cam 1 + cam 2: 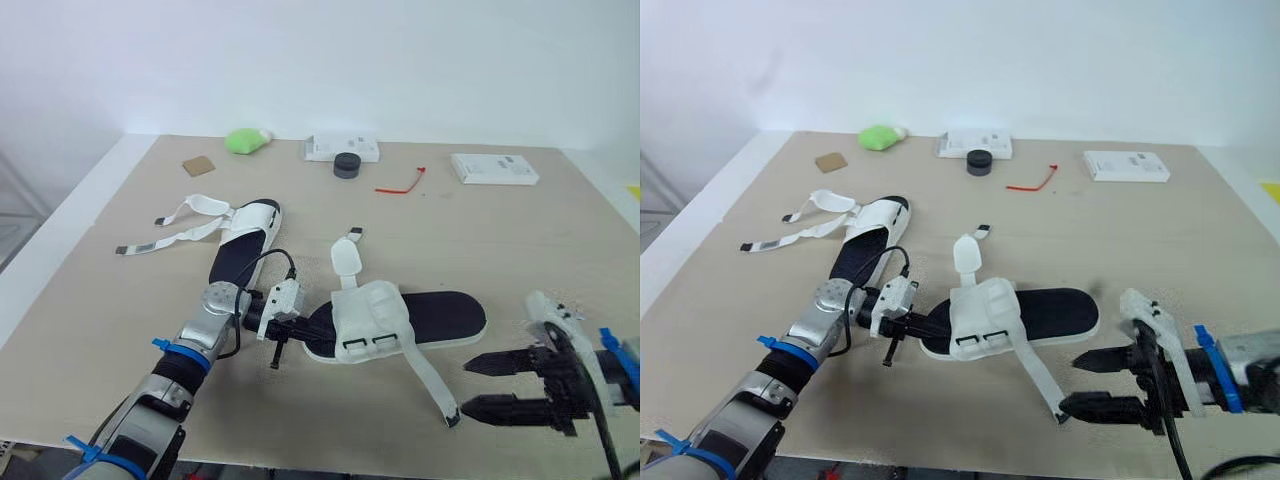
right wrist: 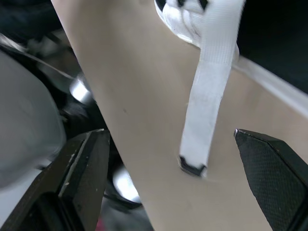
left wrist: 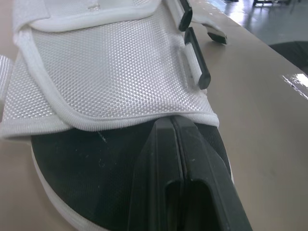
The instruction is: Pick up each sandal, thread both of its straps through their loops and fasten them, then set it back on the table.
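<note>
Near sandal (image 1: 400, 320): lies flat at mid-desk, sole down. It has a black footbed with a matte, finely grained surface and a white rim. The upper is a white woven flap (image 3: 110, 62) with a dimpled mesh weave and a bound edge, folded over the footbed. Two slim black rectangular loops (image 1: 370, 343) sit on the flap. The long strap (image 2: 204, 115) is flat white webbing with a black tip. It runs loose towards the near edge of the desk (image 1: 500, 240) and ends close to it.

Left hand (image 3: 168, 127): fingers pressed together, tips resting on the footbed just under the flap's edge.

Right hand (image 1: 466, 387): fingers spread wide and holding nothing. It is low over the desk, and the strap's tip lies just past the fingers without touching them.

Far sandal (image 1: 245, 245): further back on the left, with both straps splayed out flat.

Desk surface is tan and smooth. There is bare room to the right and behind the near sandal. Along the back lie a green lump (image 1: 245, 140), a brown square (image 1: 199, 166), a white box (image 1: 342, 148), a black puck (image 1: 347, 165), a red tie (image 1: 402, 183) and a flat white pack (image 1: 493, 168).
</note>
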Robot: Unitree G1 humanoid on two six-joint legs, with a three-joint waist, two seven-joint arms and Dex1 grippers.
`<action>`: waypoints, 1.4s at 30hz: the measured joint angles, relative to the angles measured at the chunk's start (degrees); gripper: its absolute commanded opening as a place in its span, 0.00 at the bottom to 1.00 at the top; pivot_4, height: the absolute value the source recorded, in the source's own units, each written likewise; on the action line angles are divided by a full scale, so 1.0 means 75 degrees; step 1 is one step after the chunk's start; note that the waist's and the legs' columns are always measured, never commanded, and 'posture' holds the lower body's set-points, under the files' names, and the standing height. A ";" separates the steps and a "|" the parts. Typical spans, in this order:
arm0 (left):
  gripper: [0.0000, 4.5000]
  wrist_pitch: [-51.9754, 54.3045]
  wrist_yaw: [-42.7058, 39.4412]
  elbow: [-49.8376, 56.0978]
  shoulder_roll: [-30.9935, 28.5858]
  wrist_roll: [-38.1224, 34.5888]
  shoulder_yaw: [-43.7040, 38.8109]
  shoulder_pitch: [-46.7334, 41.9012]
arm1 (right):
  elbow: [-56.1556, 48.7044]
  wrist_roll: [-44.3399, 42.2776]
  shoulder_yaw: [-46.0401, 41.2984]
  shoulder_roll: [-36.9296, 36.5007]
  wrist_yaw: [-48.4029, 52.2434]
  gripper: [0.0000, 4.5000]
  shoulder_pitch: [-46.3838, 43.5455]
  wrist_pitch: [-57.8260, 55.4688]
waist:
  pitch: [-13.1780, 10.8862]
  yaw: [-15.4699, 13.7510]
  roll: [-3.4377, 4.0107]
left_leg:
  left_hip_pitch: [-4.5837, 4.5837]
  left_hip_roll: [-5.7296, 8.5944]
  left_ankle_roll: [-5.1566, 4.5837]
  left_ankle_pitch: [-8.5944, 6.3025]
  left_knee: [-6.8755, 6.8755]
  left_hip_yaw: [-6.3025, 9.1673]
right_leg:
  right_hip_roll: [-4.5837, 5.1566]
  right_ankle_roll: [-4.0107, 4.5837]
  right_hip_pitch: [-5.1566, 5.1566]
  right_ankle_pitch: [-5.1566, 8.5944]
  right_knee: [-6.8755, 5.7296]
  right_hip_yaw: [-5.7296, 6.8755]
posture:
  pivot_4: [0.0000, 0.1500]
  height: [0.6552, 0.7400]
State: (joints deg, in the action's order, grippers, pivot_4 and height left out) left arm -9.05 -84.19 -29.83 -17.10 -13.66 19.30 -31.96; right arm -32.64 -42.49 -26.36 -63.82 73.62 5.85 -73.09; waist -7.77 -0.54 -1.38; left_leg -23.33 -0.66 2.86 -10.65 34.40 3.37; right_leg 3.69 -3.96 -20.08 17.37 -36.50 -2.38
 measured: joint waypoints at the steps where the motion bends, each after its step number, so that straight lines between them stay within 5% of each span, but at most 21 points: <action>1: 0.00 -0.0029 -0.0018 0.0016 -0.0001 0.0000 0.0017 0.0001 | 0.0205 -0.0048 0.0181 0.0000 -0.0054 0.98 -0.0158 -0.0046 | 0.0000 -0.0003 0.0002 | -0.0002 0.0001 -0.0006 -0.0004 0.0000 0.0004 | -0.0007 -0.0006 0.0000 0.0006 0.0000 -0.0005 | 1.00 1.00; 8: 0.00 -0.0371 0.0066 0.0247 -0.0147 0.0019 0.0070 0.0170 | 0.1614 -0.0243 0.2052 -0.0004 -0.0178 0.98 -0.1397 0.0028 | -0.0002 0.0009 0.0010 | -0.0001 -0.0013 -0.0016 -0.0015 0.0000 0.0019 | -0.0041 -0.0035 0.0005 0.0002 0.0001 -0.0012 | 1.00 1.00; 18: 0.00 -0.0613 0.0195 0.0502 -0.0267 0.0019 0.0077 0.0381 | 0.1774 -0.0272 0.3239 0.0048 -0.0252 0.98 -0.1739 0.0306 | 0.0001 0.0016 0.0023 | 0.0000 -0.0022 -0.0032 -0.0037 0.0001 0.0018 | -0.0056 -0.0042 0.0005 0.0008 0.0001 -0.0014 | 1.00 1.00; 24: 0.00 -0.0914 0.0208 0.0325 -0.0249 0.0044 0.0165 0.0286 | 0.1921 -0.0341 0.3301 0.0271 -0.0495 0.36 -0.1967 0.0309 | 0.0002 0.0015 0.0025 | 0.0002 -0.0021 -0.0032 -0.0037 0.0003 0.0018 | -0.0056 -0.0043 0.0007 0.0007 0.0001 -0.0014 | 1.00 1.00; 28: 0.00 -0.1235 0.0234 0.0208 -0.0248 0.0199 0.0245 0.0169 | 0.1919 -0.0533 0.3265 0.0278 -0.0506 0.04 -0.1962 0.0297 | 0.0005 0.0009 0.0029 | 0.0006 -0.0020 -0.0033 -0.0037 0.0010 0.0020 | -0.0055 -0.0047 0.0015 0.0003 0.0001 -0.0014 | 1.00 1.00; 35: 0.00 -0.1596 0.0378 0.0079 -0.0254 0.0333 0.0299 0.0101 | 0.1918 -0.1631 0.2345 0.0414 -0.0566 0.04 -0.2106 -0.0249 | 0.0004 0.0010 0.0032 | 0.0015 -0.0021 -0.0041 -0.0032 0.0028 0.0014 | -0.0049 -0.0029 0.0027 -0.0001 0.0001 -0.0018 | 1.00 1.00; 42: 0.00 -0.2012 0.0375 -0.0218 -0.0251 0.0432 0.0390 -0.0103 | 0.2551 -0.3152 0.1564 0.1833 -0.2370 0.04 -0.4228 -0.1449 | 0.0005 0.0012 0.0027 | 0.0017 -0.0025 -0.0070 -0.0013 0.0029 0.0014 | -0.0052 -0.0007 0.0026 -0.0028 0.0001 -0.0019 | 1.00 1.00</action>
State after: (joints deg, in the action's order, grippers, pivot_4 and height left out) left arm -24.14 -81.37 -31.47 -18.99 -10.42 22.23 -32.73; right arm -13.50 -66.13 -14.63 -50.08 55.84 -25.86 -83.95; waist -7.74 -0.45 -1.18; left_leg -23.21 -0.84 2.34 -10.74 34.61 3.48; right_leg 3.30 -4.01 -19.89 17.16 -36.50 -2.52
